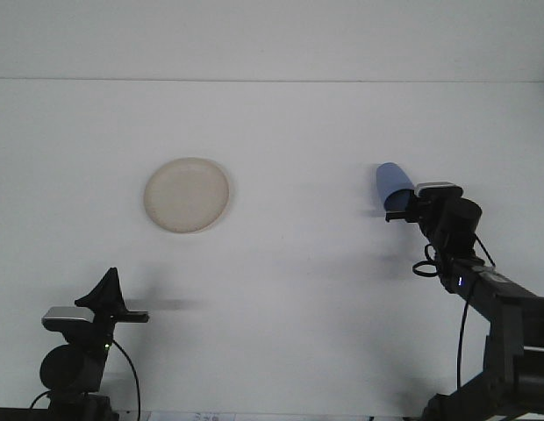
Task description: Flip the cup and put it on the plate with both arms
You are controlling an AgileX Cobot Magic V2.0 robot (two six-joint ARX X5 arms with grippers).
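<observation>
Blue plastic cup (392,185) is tilted in our right gripper (400,209), which is clenched on its rim, well right of the cream plate (187,195). Our left gripper (108,294) rests low; its jaws we cannot tell.

One white counter (281,289) fills the view. On it lies one round cream plate (187,195), at about ten o'clock from the centre. There is one blue cup (392,185), tilted, at about three o'clock. Two robot arms are in sight: one left arm (75,351) at seven o'clock and one right arm (483,298) at four o'clock. Each arm carries one small silver camera, two in all.
</observation>
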